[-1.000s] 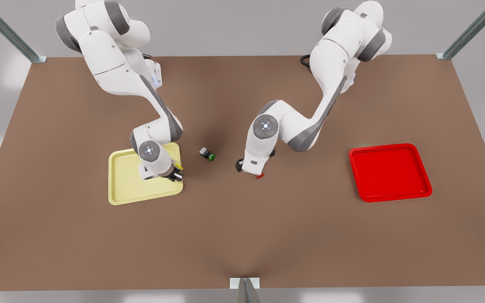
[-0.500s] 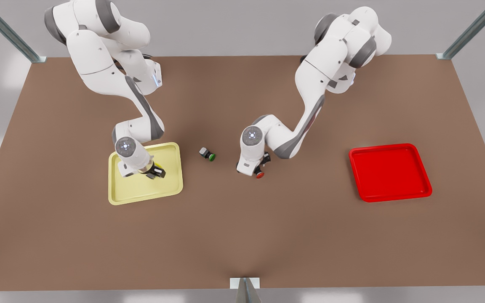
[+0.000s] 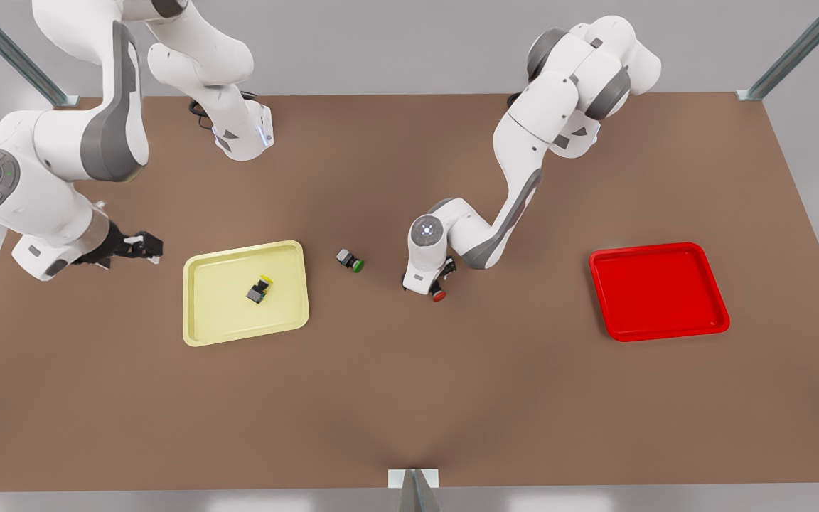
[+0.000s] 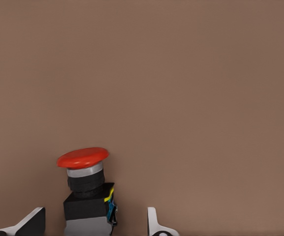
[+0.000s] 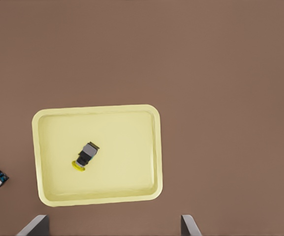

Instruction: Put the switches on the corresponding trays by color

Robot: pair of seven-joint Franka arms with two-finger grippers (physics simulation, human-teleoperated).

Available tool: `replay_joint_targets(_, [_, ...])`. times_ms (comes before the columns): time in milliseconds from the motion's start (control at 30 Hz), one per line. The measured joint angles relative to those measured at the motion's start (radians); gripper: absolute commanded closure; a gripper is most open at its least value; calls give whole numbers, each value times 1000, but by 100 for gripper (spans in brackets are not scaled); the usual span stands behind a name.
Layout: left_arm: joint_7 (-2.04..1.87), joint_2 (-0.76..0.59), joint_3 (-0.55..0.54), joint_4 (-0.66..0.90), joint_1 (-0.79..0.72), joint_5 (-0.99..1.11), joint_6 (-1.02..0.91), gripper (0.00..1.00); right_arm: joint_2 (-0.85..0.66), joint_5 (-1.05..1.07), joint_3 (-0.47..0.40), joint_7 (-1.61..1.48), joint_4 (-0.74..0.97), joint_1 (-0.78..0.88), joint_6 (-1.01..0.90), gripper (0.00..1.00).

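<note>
Here, yellow-capped switch (image 3: pixel 259 290) — dark-bodied, lying sideways.

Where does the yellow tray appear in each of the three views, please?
Front view: the yellow tray lies on the table toward that view's left, with the yellow switch lying inside it.
Right wrist view: the tray lies flat below the camera, the same switch inside.
Left wrist view: not in it.
Shared landmark: the yellow switch.

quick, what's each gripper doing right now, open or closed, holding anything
Left gripper: open, fingers either side of the red switch on the table, nothing gripped.
Right gripper: open, empty, beside the yellow tray.
</note>
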Motion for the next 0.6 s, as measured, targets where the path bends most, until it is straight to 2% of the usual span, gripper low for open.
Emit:
replay_joint_targets(133, [0, 0, 2, 2, 2, 0, 0, 39, 21, 4, 5, 20, 1, 17, 43, 0])
replay_joint_targets(333, [2, -2, 9, 2, 3, -1, 0, 48, 41, 14, 11, 106, 0, 39, 88, 0])
replay_joint_targets(600, [2, 0, 9, 3, 2, -1, 3, 48, 39, 16, 11, 114, -1, 38, 89, 0])
